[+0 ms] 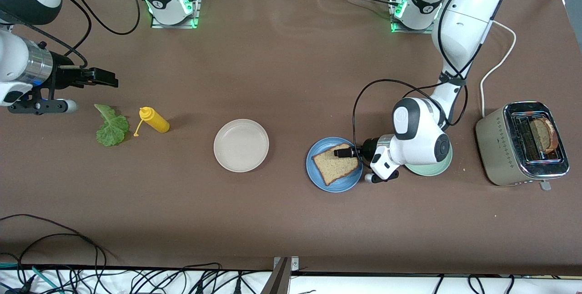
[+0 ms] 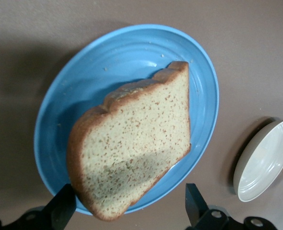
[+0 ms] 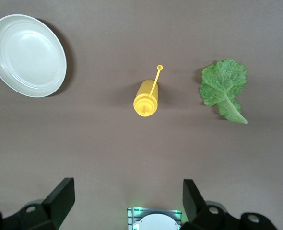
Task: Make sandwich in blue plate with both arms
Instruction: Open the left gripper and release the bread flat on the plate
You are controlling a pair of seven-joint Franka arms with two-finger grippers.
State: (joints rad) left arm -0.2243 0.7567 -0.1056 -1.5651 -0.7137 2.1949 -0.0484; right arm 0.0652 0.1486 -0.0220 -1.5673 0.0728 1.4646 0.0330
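lettuce leaf (image 1: 111,126) unobstructed from above; yellow bottle (image 1: 154,120) just beside; left gripper (image 1: 342,152) over blue plate (image 1: 334,181).

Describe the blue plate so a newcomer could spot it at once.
Start at the toaster at the left arm's end of the table. Past the mint plate beside it lies the blue plate. It alone holds a bread slice.

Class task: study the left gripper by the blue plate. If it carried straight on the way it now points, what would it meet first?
Most likely the bread slice on the blue plate: the left gripper is open, its fingers either side of the slice's near edge. How high it sits above the plate is unclear.
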